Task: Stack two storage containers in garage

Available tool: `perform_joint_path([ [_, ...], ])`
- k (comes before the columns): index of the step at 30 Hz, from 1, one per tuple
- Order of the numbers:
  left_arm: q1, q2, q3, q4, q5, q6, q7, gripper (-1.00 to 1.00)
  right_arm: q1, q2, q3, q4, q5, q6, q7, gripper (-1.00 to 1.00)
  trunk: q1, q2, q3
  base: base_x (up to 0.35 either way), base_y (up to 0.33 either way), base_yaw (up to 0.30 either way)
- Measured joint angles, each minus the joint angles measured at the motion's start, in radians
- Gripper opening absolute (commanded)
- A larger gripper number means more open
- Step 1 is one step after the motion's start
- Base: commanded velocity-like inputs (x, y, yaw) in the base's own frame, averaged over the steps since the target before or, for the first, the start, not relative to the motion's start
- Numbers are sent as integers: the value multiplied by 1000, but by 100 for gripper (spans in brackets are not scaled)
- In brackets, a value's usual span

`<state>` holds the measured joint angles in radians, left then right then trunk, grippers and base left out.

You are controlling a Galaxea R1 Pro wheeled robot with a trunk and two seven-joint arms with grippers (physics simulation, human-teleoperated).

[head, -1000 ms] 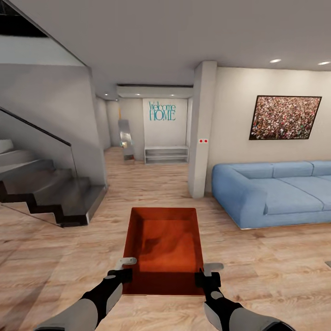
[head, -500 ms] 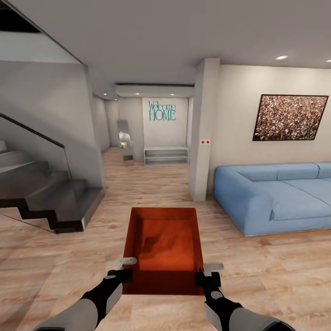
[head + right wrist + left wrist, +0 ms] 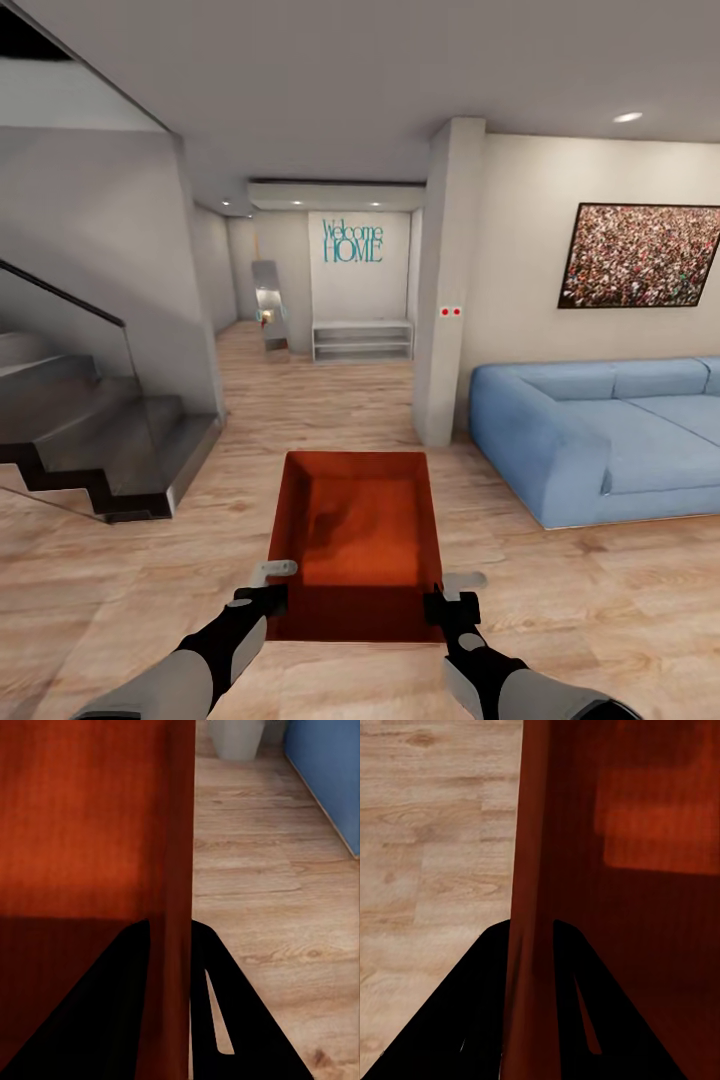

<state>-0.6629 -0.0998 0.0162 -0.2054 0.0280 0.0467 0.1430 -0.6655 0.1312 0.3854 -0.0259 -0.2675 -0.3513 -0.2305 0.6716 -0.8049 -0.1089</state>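
Note:
One red-orange open-top storage container (image 3: 358,540) hangs level in front of me, above the light wood-plank floor, held between both arms. My left gripper (image 3: 268,588) is shut on its left wall near the corner closest to me; in the left wrist view the dark fingers (image 3: 484,1005) straddle that wall (image 3: 534,870). On the other side my right gripper (image 3: 448,592) is shut on the right wall, and the right wrist view has its fingers (image 3: 217,997) clamped either side of the wall (image 3: 178,832). The container is empty.
A blue sofa (image 3: 600,435) stands to the right against a wall with a framed picture (image 3: 642,255). A white pillar (image 3: 448,285) rises ahead, right of centre. Dark stairs with a glass rail (image 3: 95,440) are on the left. A hallway with a "Welcome HOME" wall (image 3: 352,242) and low shelf (image 3: 362,339) lies ahead.
The view has advanced and shifted: stairs slid further left, sofa and picture further right. Both grippers and the container keep the same place in the head view.

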Motion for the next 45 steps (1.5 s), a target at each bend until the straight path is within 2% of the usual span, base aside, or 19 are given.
perform_joint_path([
  [17, 0, 0, 0, 2, 1, 0, 0, -100, 0, 0, 0, 0, 1, 2, 0, -100, 0, 0, 0, 322, 0, 1],
  [31, 0, -1, 1, 1, 0, 0, 2, -100, 0, -1, -2, 0, 3, 2, 2, -100, 0, 0, 0, 322, 0, 235],
  [45, 0, 0, 0, 2, 1, 0, 0, -100, 0, 0, 1, 0, 0, 3, 0, -100, 0, 0, 0, 322, 0, 16],
])
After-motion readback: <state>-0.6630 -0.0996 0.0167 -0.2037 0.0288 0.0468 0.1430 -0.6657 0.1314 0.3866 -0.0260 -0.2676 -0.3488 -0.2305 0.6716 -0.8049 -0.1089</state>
